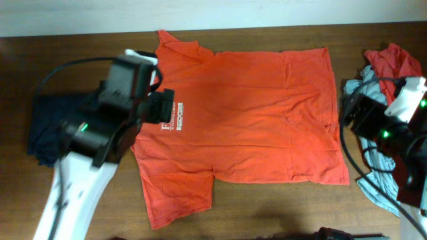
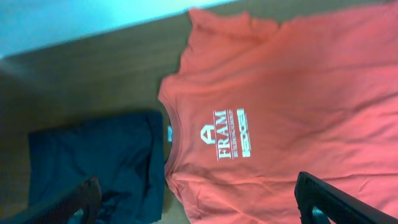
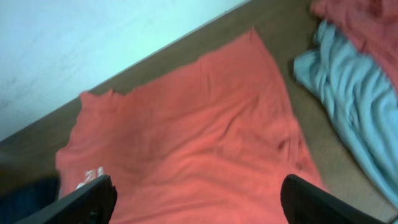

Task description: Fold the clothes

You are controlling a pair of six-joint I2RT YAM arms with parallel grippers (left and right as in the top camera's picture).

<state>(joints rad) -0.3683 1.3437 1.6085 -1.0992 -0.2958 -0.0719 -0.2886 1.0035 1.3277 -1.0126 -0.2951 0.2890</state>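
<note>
The orange shirt [image 1: 260,113] lies spread flat on the table [image 1: 80,47]. In the overhead view its long axis runs 9 to 3 o'clock, with the collar [image 2: 165,112] at 9, the hem [image 1: 337,113] at 3, and the sleeves [image 1: 177,200] out toward 12 and 6.

My left gripper [image 2: 196,196] hovers over the collar end, by the chest logo [image 2: 227,134]. My right gripper [image 3: 198,190] sits off the hem end at 3. Each arm is nearer its own end, so I judge the next fold wants both.

Both pairs of jaws stand wide apart with nothing between them. As far as the wrist views show, neither touches cloth.

The navy shirt [image 1: 43,127] lies at 9, just beside the collar and partly under my left arm. The red shirt [image 1: 393,63] and grey-blue shirt [image 3: 348,93] are heaped at 3, just beyond the hem.
</note>
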